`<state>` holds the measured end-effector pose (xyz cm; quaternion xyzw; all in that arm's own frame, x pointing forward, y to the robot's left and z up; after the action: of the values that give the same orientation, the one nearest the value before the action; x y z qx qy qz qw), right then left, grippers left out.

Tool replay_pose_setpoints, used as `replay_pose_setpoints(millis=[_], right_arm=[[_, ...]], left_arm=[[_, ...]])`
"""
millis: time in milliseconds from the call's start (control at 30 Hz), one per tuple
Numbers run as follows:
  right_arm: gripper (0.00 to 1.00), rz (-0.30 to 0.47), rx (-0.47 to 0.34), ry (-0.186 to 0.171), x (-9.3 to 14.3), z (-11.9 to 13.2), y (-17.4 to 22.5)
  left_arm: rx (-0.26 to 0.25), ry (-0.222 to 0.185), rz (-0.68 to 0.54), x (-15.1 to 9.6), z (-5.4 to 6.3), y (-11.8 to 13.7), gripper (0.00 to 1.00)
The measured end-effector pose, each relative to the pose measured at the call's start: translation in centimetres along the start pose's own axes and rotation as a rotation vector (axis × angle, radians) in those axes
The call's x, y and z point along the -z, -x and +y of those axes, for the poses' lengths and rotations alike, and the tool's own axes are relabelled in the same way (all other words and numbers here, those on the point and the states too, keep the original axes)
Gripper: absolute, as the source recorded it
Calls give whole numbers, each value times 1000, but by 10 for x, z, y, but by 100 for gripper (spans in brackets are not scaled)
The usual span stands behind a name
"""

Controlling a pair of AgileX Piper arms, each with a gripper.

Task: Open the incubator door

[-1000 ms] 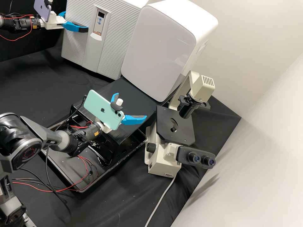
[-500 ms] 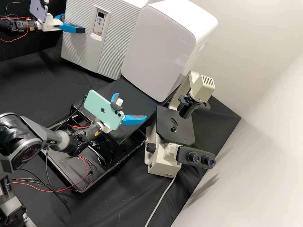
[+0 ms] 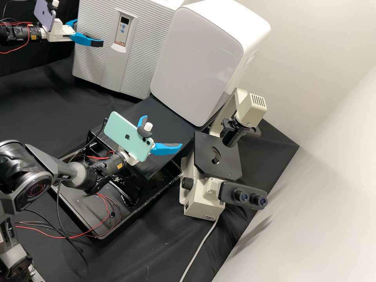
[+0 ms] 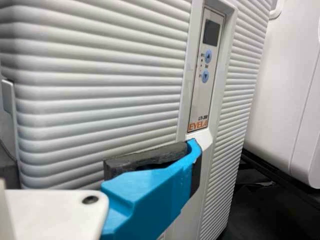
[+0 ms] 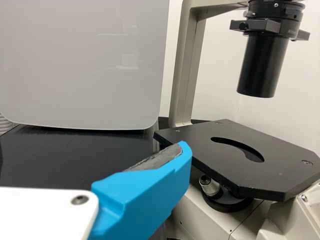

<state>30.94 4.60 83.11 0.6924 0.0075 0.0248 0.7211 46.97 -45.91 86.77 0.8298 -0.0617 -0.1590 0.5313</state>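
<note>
By 2 pale walls (image 3: 313, 58), black cloth (image 3: 149, 250) (creased)

Your right arm (image 3: 58, 164) wears dark grey links, a red-ringed joint cap (image 3: 36, 191) and a mint-green phone (image 3: 126, 135); your left arm (image 3: 15, 34), black at the wrist, carries a purple phone (image 3: 45, 15) and yellow label (image 3: 33, 37). Your left gripper (image 3: 89, 32) and right gripper (image 3: 162, 131) pair white, screw-fastened housings with bright blue fingers (image 5: 145, 195), padded dark grey.
</note>
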Motion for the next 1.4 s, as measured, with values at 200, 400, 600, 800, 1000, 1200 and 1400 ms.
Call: replay_pose_setpoints(millis=[200,400,600,800,1000,1200,1400], right_arm=[[100,0,0,0,0,0,0],[100,0,0,0,0,0,0],[100,0,0,0,0,0,0],[100,0,0,0,0,0,0],[100,0,0,0,0,0,0],[100,0,0,0,0,0,0],[100,0,0,0,0,0,0]], left_arm=[[1,-19,0,0,0,0,100],[3,-35,1,-2,1,2,0],[-1,-71,1,-4,2,5,0],[-12,-69,0,-5,2,6,0],[-16,-71,-3,-7,5,8,0],[-16,-69,-1,-7,4,8,0],[-21,-52,5,-7,3,10,0]])
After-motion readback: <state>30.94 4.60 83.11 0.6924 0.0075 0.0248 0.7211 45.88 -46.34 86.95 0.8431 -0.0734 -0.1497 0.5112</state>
